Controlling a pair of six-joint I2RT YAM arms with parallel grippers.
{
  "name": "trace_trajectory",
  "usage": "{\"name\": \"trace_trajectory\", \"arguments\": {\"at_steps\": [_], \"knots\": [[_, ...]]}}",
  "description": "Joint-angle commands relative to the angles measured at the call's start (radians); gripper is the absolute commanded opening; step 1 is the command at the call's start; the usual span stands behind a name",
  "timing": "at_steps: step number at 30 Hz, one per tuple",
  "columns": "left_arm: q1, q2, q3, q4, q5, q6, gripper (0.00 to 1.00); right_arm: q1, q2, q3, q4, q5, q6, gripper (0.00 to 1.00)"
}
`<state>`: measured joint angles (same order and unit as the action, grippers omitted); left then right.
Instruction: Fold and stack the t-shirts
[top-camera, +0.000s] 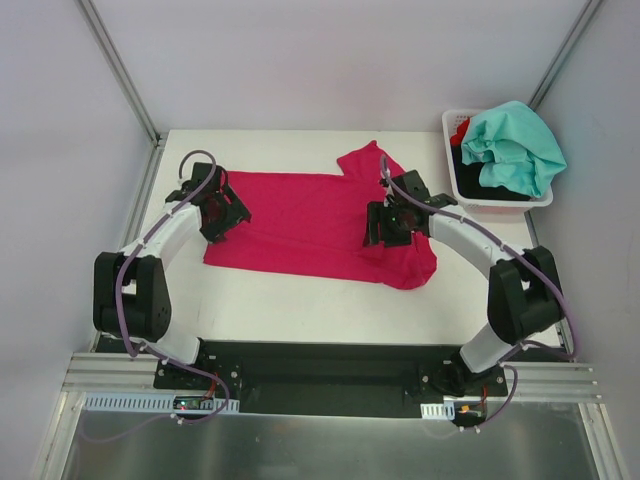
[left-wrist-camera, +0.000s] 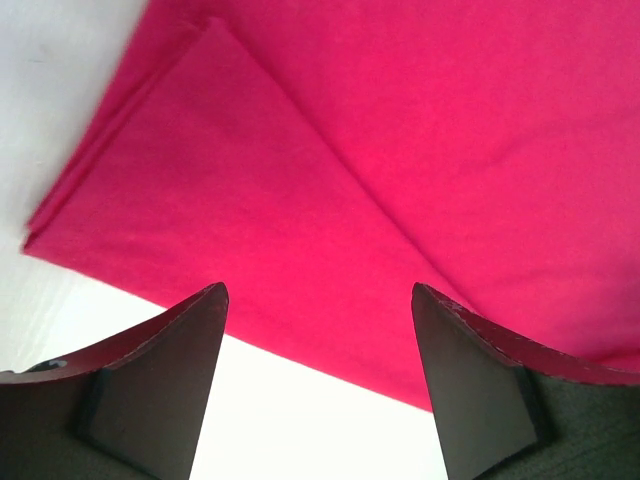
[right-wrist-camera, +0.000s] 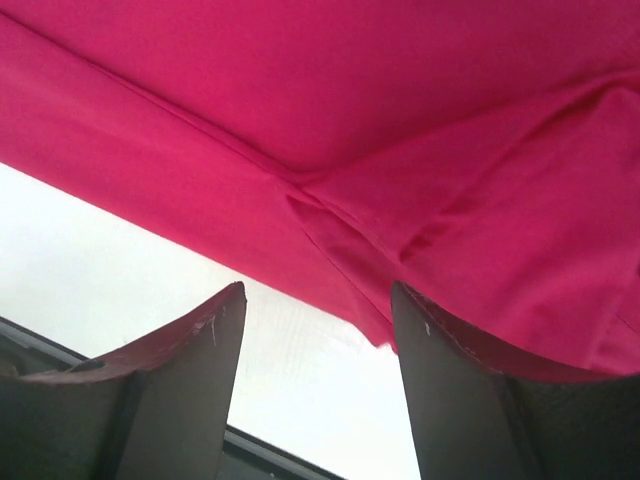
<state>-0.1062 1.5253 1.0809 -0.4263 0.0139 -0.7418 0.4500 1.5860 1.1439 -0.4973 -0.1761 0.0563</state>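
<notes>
A large, soft magenta-pink t-shirt (top-camera: 300, 225) lies spread flat on the white counter (top-camera: 300, 300). Its long axis runs from left to right, roughly parallel to the near edge where the arms are bolted. The left end is a straight edge that shows two layers. The right end is bulkier, with a sleeve pointing to the far side and a rumpled lobe toward the near side. The left tool (top-camera: 222, 212) hangs over the left end and the right tool (top-camera: 390, 222) over the right end, so each arm is nearest its own end of the garment and neither need cross the other. Both tools are released: in each wrist view the two dark fingers stand apart with nothing between them, and the gap shows the shirt's near edge and a strip of bare counter. The coming move therefore appears to turn on that near long edge, which lies just ahead of both tools. Well apart at the far right, a white plastic basket (top-camera: 452, 150) holds a teal-mint t-shirt (top-camera: 515, 150) heaped on black cloth (top-camera: 470, 178) and red cloth (top-camera: 460, 128), none of it folded.
</notes>
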Motion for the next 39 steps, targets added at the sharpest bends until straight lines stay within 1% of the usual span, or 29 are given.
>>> {"name": "trace_trajectory", "arguments": {"at_steps": [1,7,20,24,32,39], "knots": [[0.000,0.012,0.017,-0.078,-0.087,0.041,0.75,-0.007,0.071,0.053,0.112,-0.105,0.051,0.63],[0.000,0.002,0.027,-0.097,-0.114,0.056,0.75,-0.005,0.138,0.070,0.135,-0.122,0.057,0.62],[-0.004,0.021,0.039,-0.112,-0.132,0.062,0.75,-0.020,0.137,0.068,0.109,-0.099,0.014,0.62],[-0.006,0.026,0.039,-0.114,-0.138,0.058,0.75,-0.040,0.115,0.042,0.103,-0.085,0.002,0.62],[-0.016,0.035,0.048,-0.117,-0.140,0.055,0.75,-0.091,0.095,-0.001,0.105,-0.097,-0.009,0.63],[-0.018,0.042,0.050,-0.120,-0.141,0.051,0.75,-0.093,0.111,-0.018,0.128,-0.121,0.000,0.62]]}}
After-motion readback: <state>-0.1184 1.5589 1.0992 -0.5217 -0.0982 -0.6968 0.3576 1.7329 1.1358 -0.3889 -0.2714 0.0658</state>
